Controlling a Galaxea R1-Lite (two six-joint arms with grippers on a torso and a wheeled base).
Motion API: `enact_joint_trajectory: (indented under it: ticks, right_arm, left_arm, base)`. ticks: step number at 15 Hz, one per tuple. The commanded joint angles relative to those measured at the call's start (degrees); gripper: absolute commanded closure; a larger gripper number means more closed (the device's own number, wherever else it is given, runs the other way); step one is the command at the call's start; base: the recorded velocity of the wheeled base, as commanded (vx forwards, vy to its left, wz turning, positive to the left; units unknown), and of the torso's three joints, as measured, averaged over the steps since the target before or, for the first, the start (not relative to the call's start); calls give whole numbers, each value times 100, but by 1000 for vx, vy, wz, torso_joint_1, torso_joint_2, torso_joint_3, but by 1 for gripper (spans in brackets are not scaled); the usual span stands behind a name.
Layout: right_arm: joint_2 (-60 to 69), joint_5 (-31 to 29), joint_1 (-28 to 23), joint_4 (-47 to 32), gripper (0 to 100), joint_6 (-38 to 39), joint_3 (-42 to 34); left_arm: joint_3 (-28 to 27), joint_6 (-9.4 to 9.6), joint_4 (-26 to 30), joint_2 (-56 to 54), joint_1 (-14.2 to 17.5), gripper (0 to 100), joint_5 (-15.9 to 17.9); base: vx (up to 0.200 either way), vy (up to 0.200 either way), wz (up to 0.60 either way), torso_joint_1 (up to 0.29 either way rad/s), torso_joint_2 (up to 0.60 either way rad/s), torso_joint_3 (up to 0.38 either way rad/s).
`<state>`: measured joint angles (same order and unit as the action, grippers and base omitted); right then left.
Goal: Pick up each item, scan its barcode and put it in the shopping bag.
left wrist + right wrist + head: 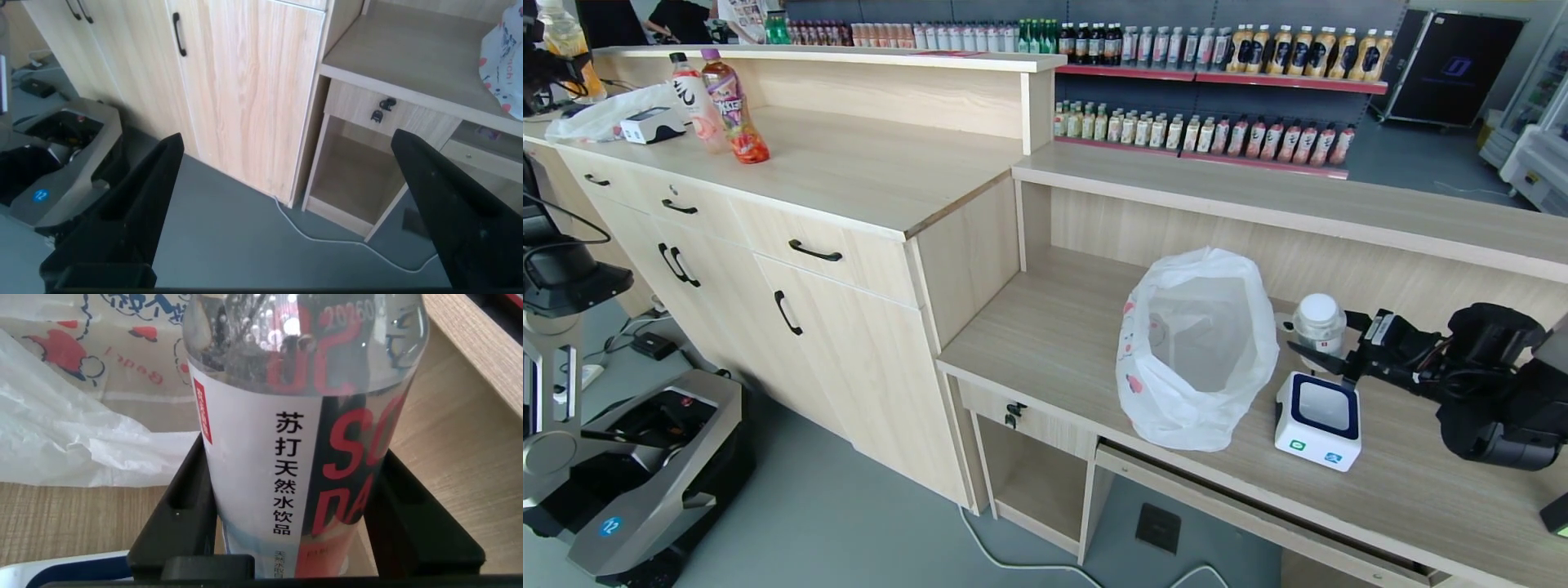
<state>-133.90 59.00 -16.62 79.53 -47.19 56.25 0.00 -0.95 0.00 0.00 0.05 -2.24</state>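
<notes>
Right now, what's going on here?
The right pincer is shut on a clear soda water bottle with a white cap, holding it upright by the scanner on the low counter, next to the open shopping bag. The left pincer hangs open above the floor, holding nothing.

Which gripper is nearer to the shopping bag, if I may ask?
Right. The right gripper holds a bottle just beside the shopping bag; the left gripper hangs open over the floor by the cabinet.

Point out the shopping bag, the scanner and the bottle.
shopping bag [1172, 404], head view, on its front wall.
scanner [1325, 407], head view, on its dark top window.
bottle [1319, 313], head view, on its white cap.
</notes>
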Motion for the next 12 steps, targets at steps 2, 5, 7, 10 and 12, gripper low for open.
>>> enact_joint_trajectory:
  ticks: [2,5,7,10,12]
  right_arm:
    - [-4,-3,0,-8,100,-1,9]
    - [567,-82,36,-184,100,87,-114]
    - [1868,-469,27,-1317,100,430,-562]
    - [3828,-1339,0,-2917,100,1678,-1318]
    - [4522,-2640,18,-3137,100,2777,-1854]
  left_arm:
    - [0,-2,0,0,4,0,-4]
    - [0,-2,0,0,4,0,-4]
    - [0,-2,0,0,4,0,5]
    - [0,-2,0,0,4,0,-4]
    - [0,-2,0,0,4,0,-4]
  base:
    - [0,0,0,0,0,0]
    - [0,0,0,0,0,0]
    - [0,0,0,0,0,0]
    - [0,0,0,0,0,0]
    - [0,0,0,0,0,0]
